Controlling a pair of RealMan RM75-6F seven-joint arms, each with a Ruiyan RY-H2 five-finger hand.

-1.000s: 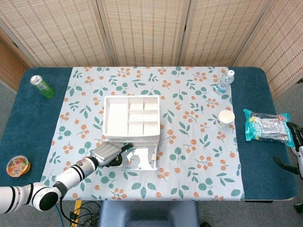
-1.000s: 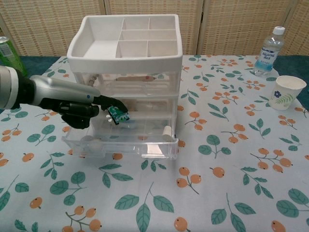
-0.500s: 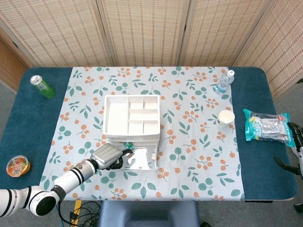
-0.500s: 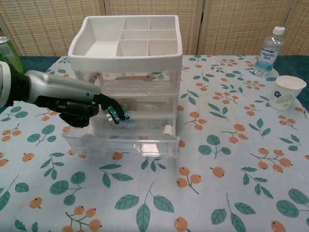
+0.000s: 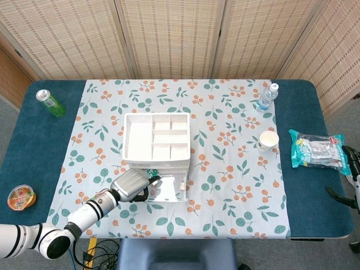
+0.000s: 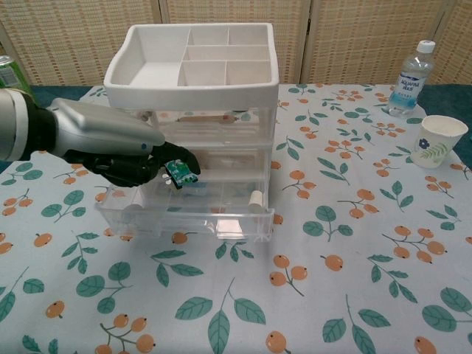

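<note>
Left hand [image 6: 122, 158] clenched around a small green card-like piece [image 6: 181, 172], pinched at the fingertips and held just above the pulled-out bottom drawer [image 6: 188, 214] of the clear plastic drawer unit [image 6: 193, 125]; in the head view same hand [image 5: 130, 187] seen at 7 o'clock from the white top tray [image 5: 156, 140]. Right hand [image 5: 350, 188] only at the far edge of the head view, at 3 o'clock, right beside the plastic packet; cannot tell if released or clenched. Possible trouble from here: piece held by thin edge only, so could slip or turn and fall outside the drawer onto the cloth; also knuckles close to the drawer front and the shelf above, so a push there could shift the light unit or press the drawer back. Materials: hand with smooth grey metal back and black fingers; drawers transparent, glossy, hard, with round white knob [image 6: 255, 198]; top tray matte white, divided in square compartments. Tablecloth [image 6: 332, 258] soft, printed with orange fruit and green leaves. Further out, at 2 o'clock, paper cup [image 6: 436, 141] with flower print and clear water bottle [image 6: 411, 79]; at 10 o'clock green can [image 5: 50, 103]; at 8 o'clock small jelly cup [image 5: 21, 197]; at 3 o'clock crinkled plastic packet [image 5: 316, 149] on the blue table [image 5: 31, 152]
</note>
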